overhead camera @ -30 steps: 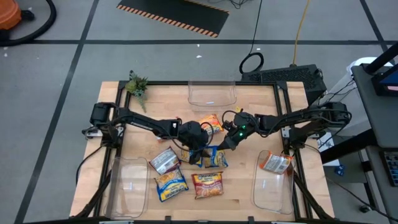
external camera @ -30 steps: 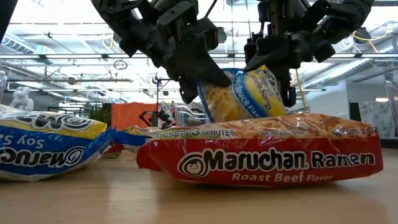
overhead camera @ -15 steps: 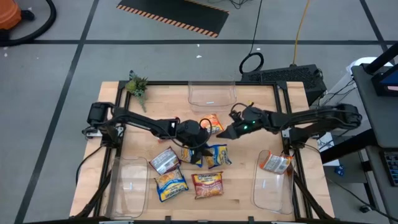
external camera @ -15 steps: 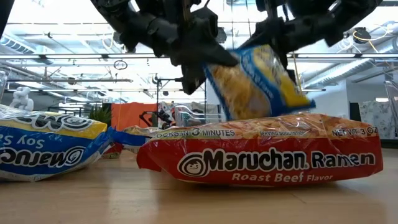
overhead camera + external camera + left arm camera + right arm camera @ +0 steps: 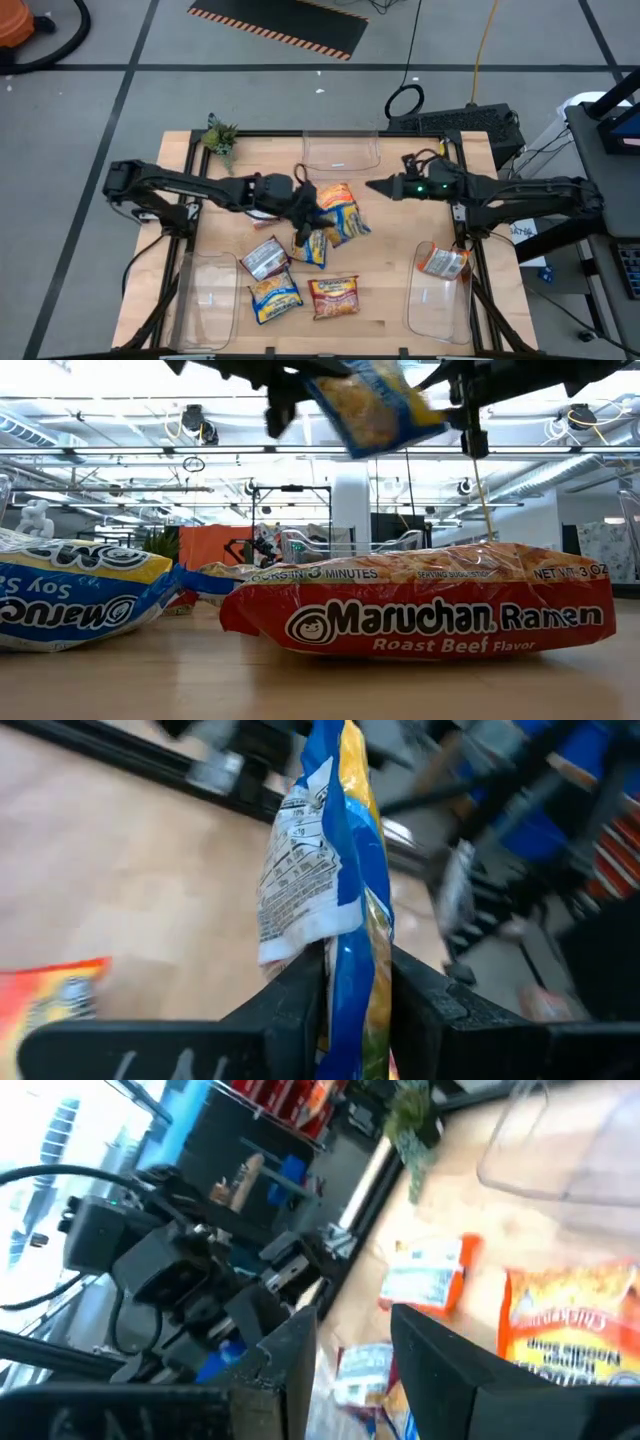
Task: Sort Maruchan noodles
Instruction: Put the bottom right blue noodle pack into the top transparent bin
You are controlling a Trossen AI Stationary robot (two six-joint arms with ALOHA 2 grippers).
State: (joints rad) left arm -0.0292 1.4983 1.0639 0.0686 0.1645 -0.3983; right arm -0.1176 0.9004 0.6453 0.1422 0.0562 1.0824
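Note:
My left gripper (image 5: 308,215) is shut on a blue-and-yellow noodle packet (image 5: 348,222) over the middle of the table. In the low view the packet (image 5: 375,405) hangs well above the tabletop. My right gripper (image 5: 372,187) is open and empty, to the packet's far right, fingers pointing toward the table's left; its wrist view shows the gap (image 5: 352,1320). Lying flat on the table are an orange packet (image 5: 335,194), a dark blue one (image 5: 310,250), a silver one (image 5: 263,257), a yellow-and-blue one (image 5: 275,297) and a red one (image 5: 335,297). My left gripper pinches the packet's end (image 5: 350,945) between its two fingers, one on each flat face. The fingers come from the table's left. The packet reaches away from the fingers toward the right, tilted and lifted clear of the table.
A clear bin (image 5: 340,152) stands at the far edge, one (image 5: 205,300) at the near left, one (image 5: 440,300) at the near right holding an orange-and-white packet (image 5: 443,262). A small plant (image 5: 220,137) stands at the far left corner. The red Roast Beef packet (image 5: 420,615) fills the low view.
My left gripper has risen and drawn a little toward the table's far side with the blue-and-yellow packet, which has gone from just above the other packets to well above them, and has tilted. My right gripper has moved away from the packet, up and toward the far right.

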